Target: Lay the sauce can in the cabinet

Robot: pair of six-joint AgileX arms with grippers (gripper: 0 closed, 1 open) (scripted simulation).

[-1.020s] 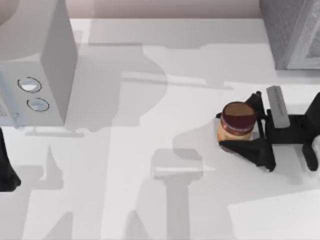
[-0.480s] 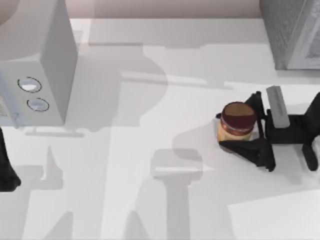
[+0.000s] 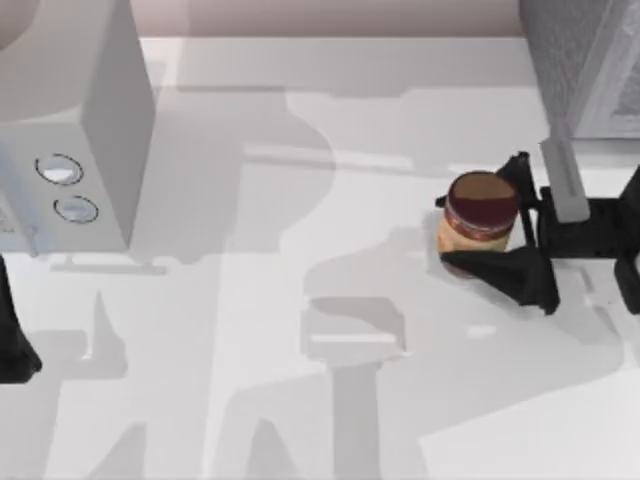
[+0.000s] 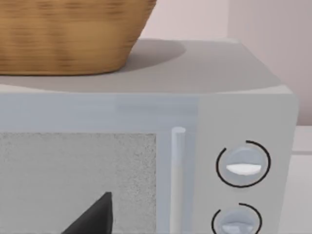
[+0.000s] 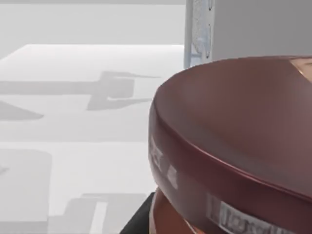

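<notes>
Closest to the right wrist camera is the sauce can [image 5: 234,146], its dark maroon lid looming large, with the white desk [image 5: 73,122] stretching away behind it and the pale box with two round knobs [image 5: 243,29] standing far across the surface. From above, the sauce can [image 3: 480,225] stands upright at the right side of the desk [image 3: 300,400], maroon lid up and orange-yellow label showing below it. The right gripper [image 3: 505,225] reaches in from the right edge and holds the can between its two dark fingers, one on the far side of the can and one on the near side, both pressed against its wall. Whether the can's base rests on the desk or hangs just above it cannot be told. Farther back, at the top right corner of the top view, stands the cabinet [image 3: 580,60], dark grey and speckled, with a lighter grey frame along its face; the can is near it but apart from it, on the desk side. The left arm [image 3: 12,330] is parked at the left edge of the desk, just in front of the pale box [image 3: 80,150]. Its wrist camera faces that box's front, showing the two round knobs [image 4: 243,166] and a woven basket [image 4: 68,34] sitting on top; a dark finger tip [image 4: 95,217] of the left gripper shows there, and its opening cannot be judged.
</notes>
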